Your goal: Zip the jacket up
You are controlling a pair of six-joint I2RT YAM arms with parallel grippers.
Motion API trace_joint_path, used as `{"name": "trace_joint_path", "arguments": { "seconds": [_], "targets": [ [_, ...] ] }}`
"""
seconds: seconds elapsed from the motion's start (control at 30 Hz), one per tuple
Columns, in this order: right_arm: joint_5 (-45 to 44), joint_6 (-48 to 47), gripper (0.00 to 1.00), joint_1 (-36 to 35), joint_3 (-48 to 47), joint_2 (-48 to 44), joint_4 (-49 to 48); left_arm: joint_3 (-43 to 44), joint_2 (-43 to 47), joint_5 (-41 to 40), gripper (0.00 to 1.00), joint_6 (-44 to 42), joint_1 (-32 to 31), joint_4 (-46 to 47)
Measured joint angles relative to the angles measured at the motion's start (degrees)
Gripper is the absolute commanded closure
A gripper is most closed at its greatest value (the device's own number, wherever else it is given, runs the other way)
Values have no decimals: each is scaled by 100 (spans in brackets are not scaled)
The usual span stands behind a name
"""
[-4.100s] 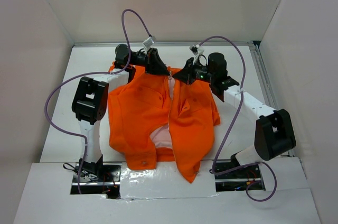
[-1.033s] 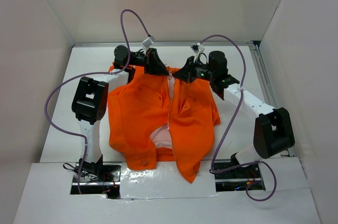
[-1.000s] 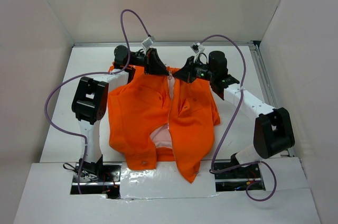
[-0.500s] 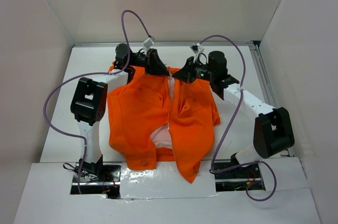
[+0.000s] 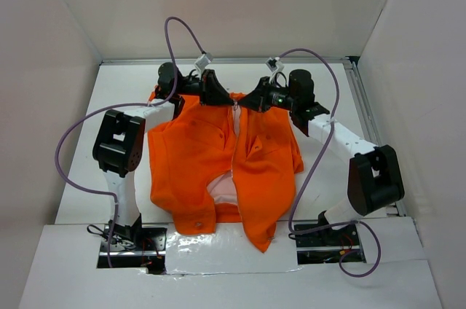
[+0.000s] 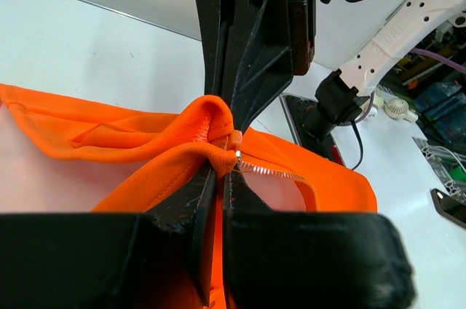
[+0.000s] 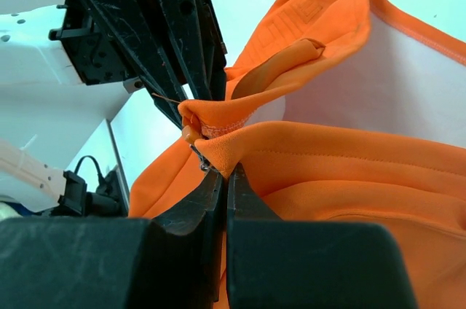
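The jacket [image 5: 218, 163] lies flat in the middle of the white table [image 5: 109, 90], hem at the far end and collar toward the arm bases. Its front is open along the centre, and pale lining [image 5: 224, 189] shows in the gap lower down.

The left arm rises from its base at the near left, bends at a black elbow joint [image 5: 116, 141], and stretches far and to the right. This puts the left gripper [image 5: 212, 95] at the left side of the front opening at the hem. The right arm mirrors it (elbow [image 5: 373, 178] well out to the right), with its forearm angled far and to the left. The right gripper [image 5: 251, 102] sits at the right side of the front opening at the hem, near the left one.

In the left wrist view the left gripper [image 6: 223, 178] has its jaws pressed together on a bunched fold of orange cloth, right where the zipper teeth [image 6: 269, 170] begin. In the right wrist view the right gripper [image 7: 218, 156] is likewise pinched tight on a fold of the jacket's edge, with a small metal zipper piece [image 7: 198, 154] just beside the fingertips. The hem fabric is lifted off the table between the two grips.
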State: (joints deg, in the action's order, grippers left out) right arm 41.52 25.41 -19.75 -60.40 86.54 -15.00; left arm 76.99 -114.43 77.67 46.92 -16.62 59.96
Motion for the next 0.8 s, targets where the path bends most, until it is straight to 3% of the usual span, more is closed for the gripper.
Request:
{"name": "trace_joint_path", "arguments": {
  "seconds": [0.8],
  "targets": [
    [691,470,100,164,247,26,-1040,175,-44,-151,100,787,17,496]
  ]
}}
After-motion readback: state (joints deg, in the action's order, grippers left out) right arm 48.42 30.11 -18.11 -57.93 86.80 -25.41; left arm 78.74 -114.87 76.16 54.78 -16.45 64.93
